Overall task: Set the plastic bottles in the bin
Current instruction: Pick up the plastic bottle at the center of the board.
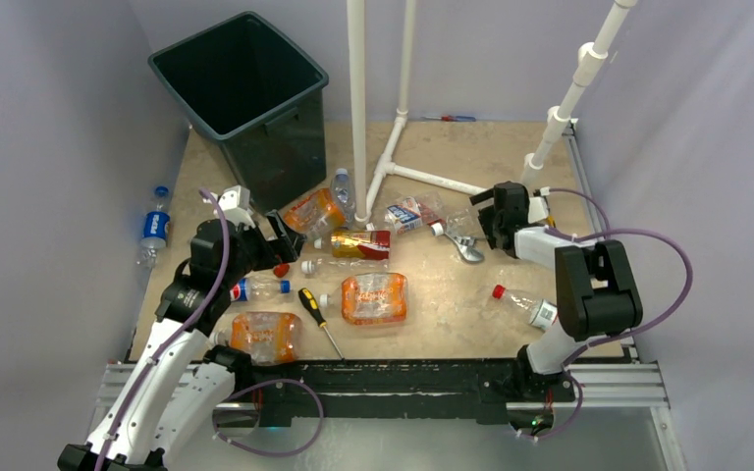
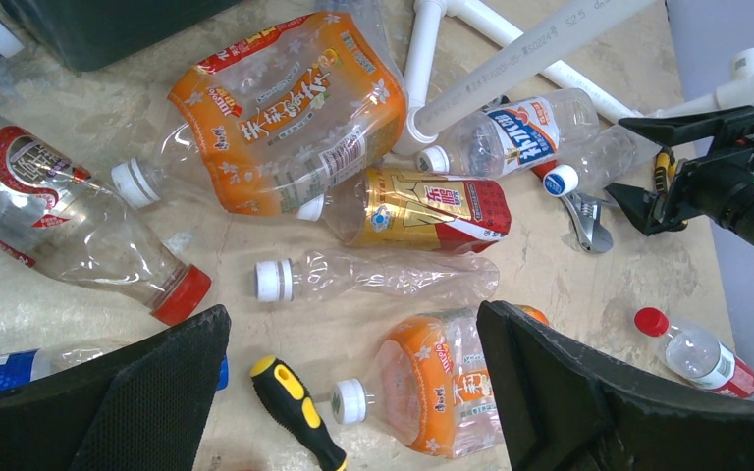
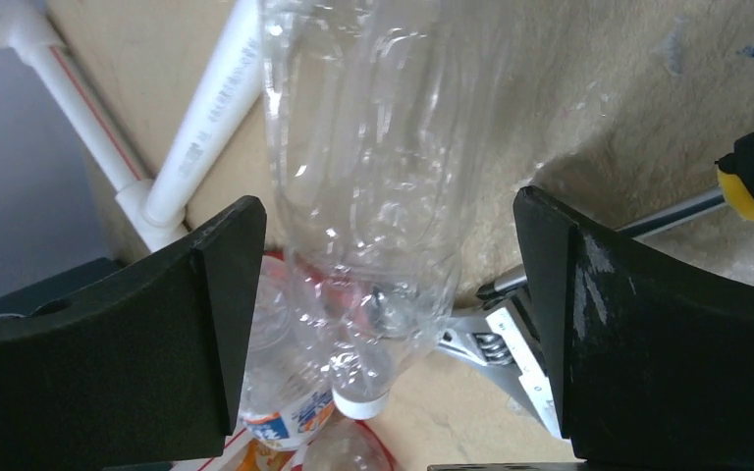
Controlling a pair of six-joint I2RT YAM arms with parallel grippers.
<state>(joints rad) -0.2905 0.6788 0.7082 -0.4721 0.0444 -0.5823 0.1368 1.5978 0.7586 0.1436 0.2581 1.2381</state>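
Note:
Several crushed plastic bottles lie on the table: an orange-labelled one (image 1: 374, 297), another (image 1: 265, 334), a third (image 1: 314, 211), a red-and-yellow one (image 1: 358, 242), a blue Pepsi one (image 1: 260, 287) and a red-capped one (image 1: 525, 306). The dark bin (image 1: 241, 88) stands at the back left. My left gripper (image 1: 283, 235) hangs open above the pile. In its wrist view the gripper (image 2: 353, 383) frames an orange bottle (image 2: 442, 392) and a screwdriver (image 2: 295, 407). My right gripper (image 3: 388, 304) is open, and a clear white-capped bottle (image 3: 363, 196) lies between its fingers with a gap on each side.
A white PVC pipe frame (image 1: 358, 108) rises mid-table behind the bottles. A silver wrench (image 1: 468, 250) lies by the right gripper, and a yellow-and-black screwdriver (image 1: 319, 319) lies near the front. One bottle (image 1: 155, 228) sits off the table's left edge.

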